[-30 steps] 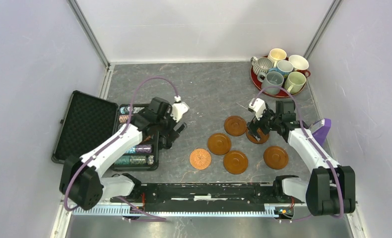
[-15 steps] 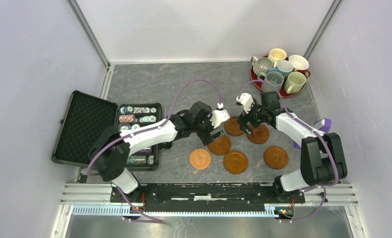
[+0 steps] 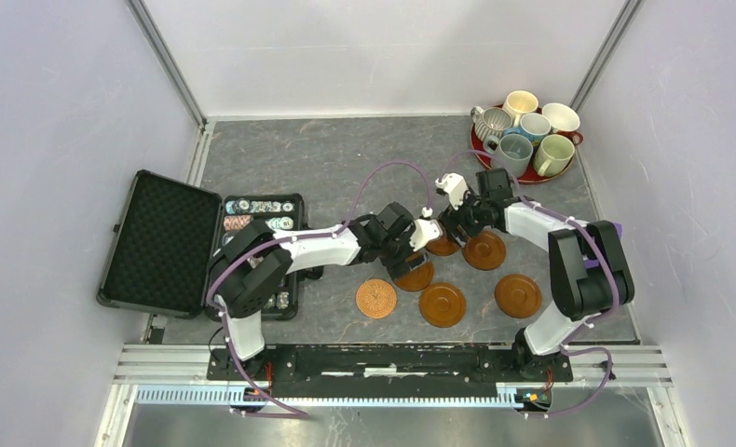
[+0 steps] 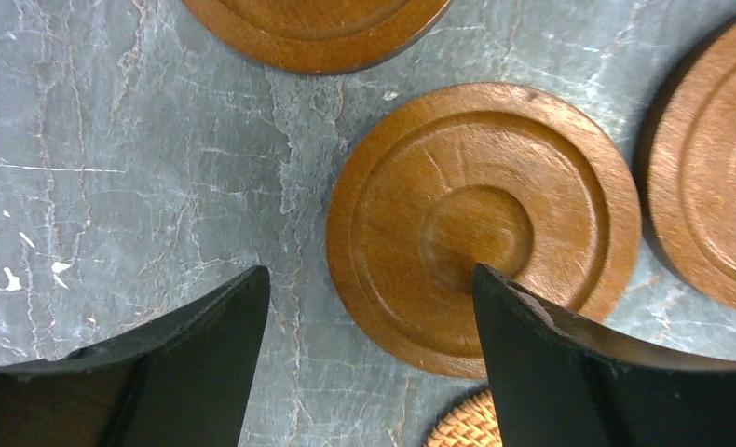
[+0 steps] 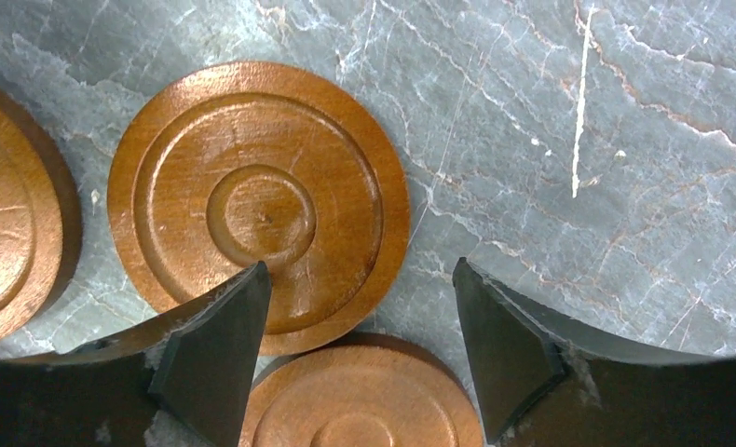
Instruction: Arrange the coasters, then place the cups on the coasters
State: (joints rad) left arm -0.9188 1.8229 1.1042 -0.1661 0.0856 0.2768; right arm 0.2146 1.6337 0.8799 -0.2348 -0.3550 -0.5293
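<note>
Brown coasters (image 4: pixel 420 186) sit half hidden beneath the left pincer (image 4: pixel 369 275) and right pincer (image 5: pixel 360 265) (both spread apart, gripping nothing).

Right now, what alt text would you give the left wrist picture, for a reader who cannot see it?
A round brown coaster lies on a grey marbled table, seen at a slant from above. The left gripper is open: one black finger overlaps the coaster, the other is over bare table. Parts of three more coasters show at the edges.
</note>
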